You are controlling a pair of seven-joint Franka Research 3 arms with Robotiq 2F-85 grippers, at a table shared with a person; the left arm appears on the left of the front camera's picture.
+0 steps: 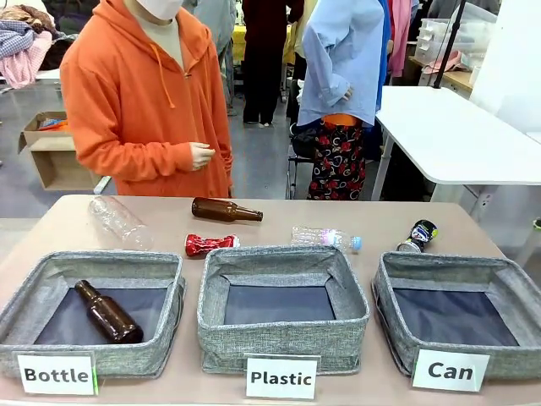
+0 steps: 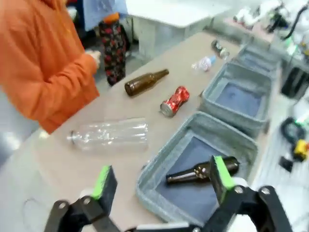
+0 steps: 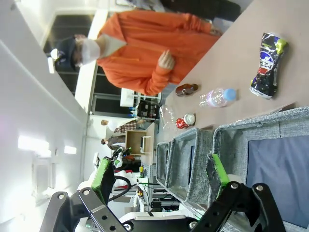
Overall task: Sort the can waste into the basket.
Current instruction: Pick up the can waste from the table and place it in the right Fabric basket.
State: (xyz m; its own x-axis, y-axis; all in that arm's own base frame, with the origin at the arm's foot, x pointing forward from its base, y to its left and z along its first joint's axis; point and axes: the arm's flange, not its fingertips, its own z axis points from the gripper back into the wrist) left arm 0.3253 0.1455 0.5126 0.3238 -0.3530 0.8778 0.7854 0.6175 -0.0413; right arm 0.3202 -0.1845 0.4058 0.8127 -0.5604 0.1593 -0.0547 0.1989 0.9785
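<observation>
Red can (image 1: pixel 211 244) and dark can (image 1: pixel 418 236) were judged light, dentable, best gripped across the waist; left hand (image 2: pixel 161 178) and right hand (image 3: pixel 160 170) were seen wide, empty.

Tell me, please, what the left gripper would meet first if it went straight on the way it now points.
Likely the near wall of the grey basket holding a brown bottle, seen between the left gripper's open fingers; depth is unclear.

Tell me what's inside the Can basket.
Nothing: the Can basket shows just its dark bare floor. Its near wall hides the front strip. The dark can lies behind.
</observation>
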